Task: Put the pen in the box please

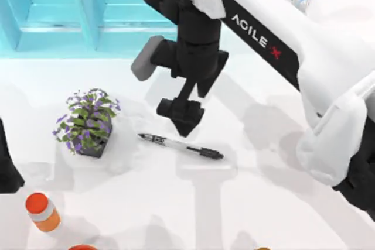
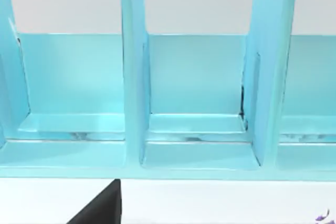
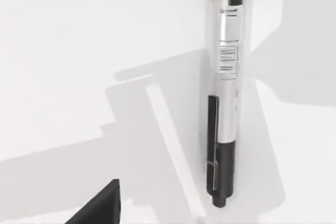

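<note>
The right gripper [image 1: 186, 122] is hovering just above the pen [image 1: 181, 145], which is lying flat on the white table [image 1: 263, 203] beside a potted plant [image 1: 88, 122]; I cannot tell whether its fingers are apart. The reach-and-grasp step seems to be underway; next it needs lowering. The box [image 1: 58, 21] is sitting along the far edge, with open room between.

Table [image 1: 263, 203]: plain white top, smooth, spanning the whole top view. Light: bright and even, from above, throwing soft grey shadows across the surface; no walls, floor or windows visible
</note>
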Robot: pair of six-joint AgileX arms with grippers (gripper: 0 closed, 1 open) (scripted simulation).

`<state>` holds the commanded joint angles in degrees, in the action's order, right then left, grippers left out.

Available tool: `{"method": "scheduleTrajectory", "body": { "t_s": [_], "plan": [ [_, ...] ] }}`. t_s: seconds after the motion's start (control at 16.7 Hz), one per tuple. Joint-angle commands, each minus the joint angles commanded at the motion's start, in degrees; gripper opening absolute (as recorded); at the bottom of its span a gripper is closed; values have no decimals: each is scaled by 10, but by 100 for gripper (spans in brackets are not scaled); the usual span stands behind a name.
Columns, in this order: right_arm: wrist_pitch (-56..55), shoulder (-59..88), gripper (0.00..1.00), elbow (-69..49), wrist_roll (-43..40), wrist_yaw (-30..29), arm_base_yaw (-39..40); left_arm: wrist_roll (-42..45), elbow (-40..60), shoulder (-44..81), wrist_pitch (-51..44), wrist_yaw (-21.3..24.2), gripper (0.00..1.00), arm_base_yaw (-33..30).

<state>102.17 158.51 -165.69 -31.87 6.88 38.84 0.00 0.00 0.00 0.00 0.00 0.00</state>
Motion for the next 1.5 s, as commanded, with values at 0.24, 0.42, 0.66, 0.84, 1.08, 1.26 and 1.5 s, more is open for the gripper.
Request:
{"method": "scheduleTrajectory", "body": {
  "t_s": [0.24, 0.42, 0.66, 0.84, 1.08, 1.26, 1.5],
  "plan": [
    [2, 9, 100, -6, -2, 4, 5, 0, 0, 0, 0, 0, 100, 0],
    [2, 9, 100, -6, -2, 4, 5, 0, 0, 0, 0, 0, 100, 0],
    [-16, 4, 100, 15, -2, 4, 5, 0, 0, 0, 0, 0, 100, 0],
    [-70, -14, 100, 86, 0, 5, 8, 0, 0, 0, 0, 0, 100, 0],
    [-168, -47, 100, 220, 5, 6, 13, 0, 0, 0, 0, 0, 100, 0],
    [-246, -71, 100, 325, 9, 6, 17, 0, 0, 0, 0, 0, 100, 0],
    [-317, -91, 100, 411, 14, 7, 22, 0, 0, 0, 0, 0, 100, 0]
  ]
}}
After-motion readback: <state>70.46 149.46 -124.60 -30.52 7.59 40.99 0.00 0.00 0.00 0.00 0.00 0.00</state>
